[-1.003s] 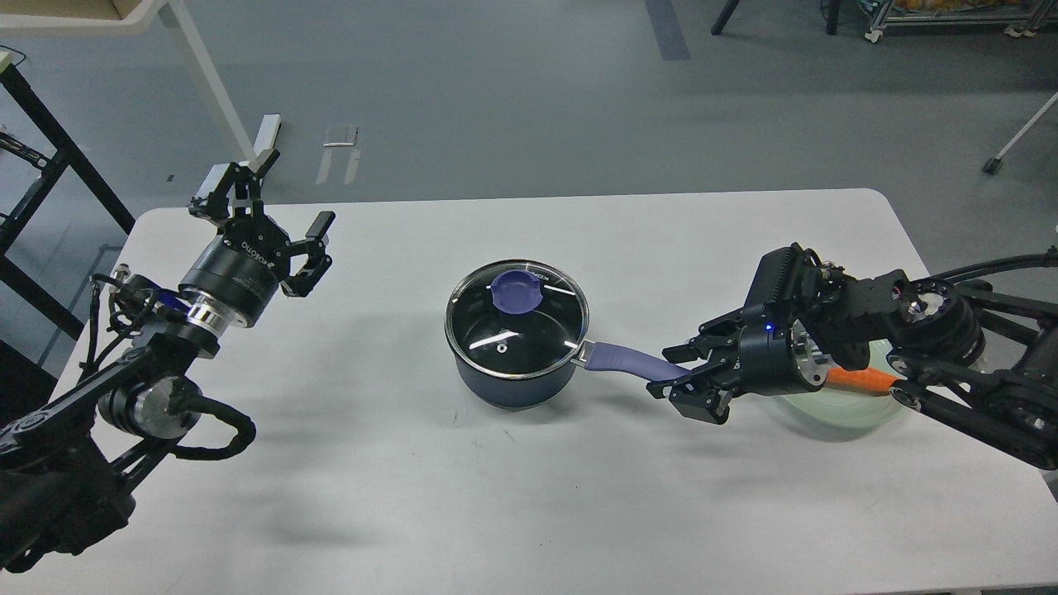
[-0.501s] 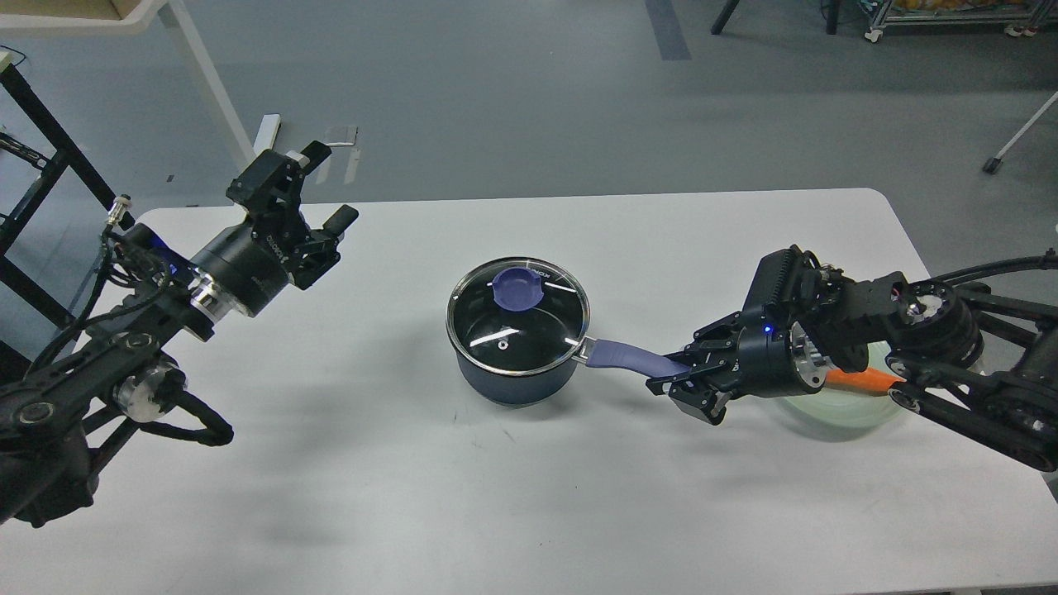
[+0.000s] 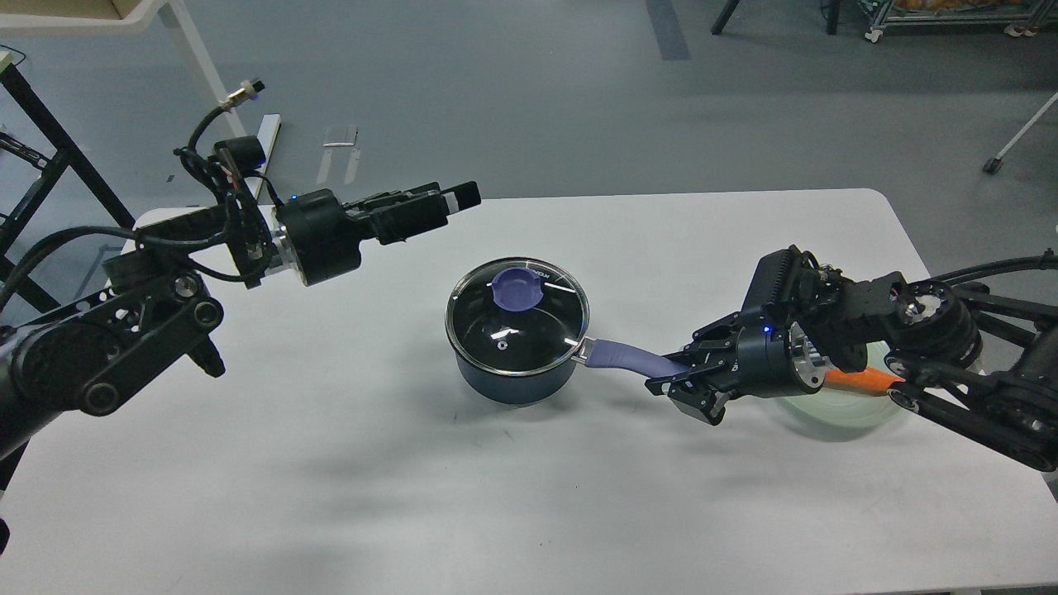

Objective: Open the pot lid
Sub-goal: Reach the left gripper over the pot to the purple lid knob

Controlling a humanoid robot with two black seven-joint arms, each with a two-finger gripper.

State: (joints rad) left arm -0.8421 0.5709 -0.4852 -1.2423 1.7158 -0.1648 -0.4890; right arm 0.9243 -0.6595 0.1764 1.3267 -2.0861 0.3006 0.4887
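1. Lid of dark glass with a steel rim [image 3: 512, 326] is seated flat on the dark blue saucepan [image 3: 514, 382], near the middle of the white bench [image 3: 413, 496]; a round purple knob [image 3: 517, 291] sits on its far half.
2. The saucepan's long purple handle [image 3: 632, 360] is clamped at its tip by the right pincer [image 3: 679, 376], so the pot is judged to be steadied for the lift.
3. The left pincer [image 3: 450, 201] is held above the bench, up and to the left of the knob and not touching it; it is seen edge-on, so whether its fingers are apart cannot be told.
4. A pale green bowl [image 3: 835, 411] with an orange object [image 3: 860, 379] lies behind the right arm, apart from the pot.
5. Risk, as judged: a tilted or off-centre descent could knock the knob and slide the lid or pot; a weak hold on the handle tip would let the pot turn.
6. Compared with half a second ago, the left pincer has swung from the bench's left edge toward the lid and rolled level; pot, lid and right pincer are unchanged.
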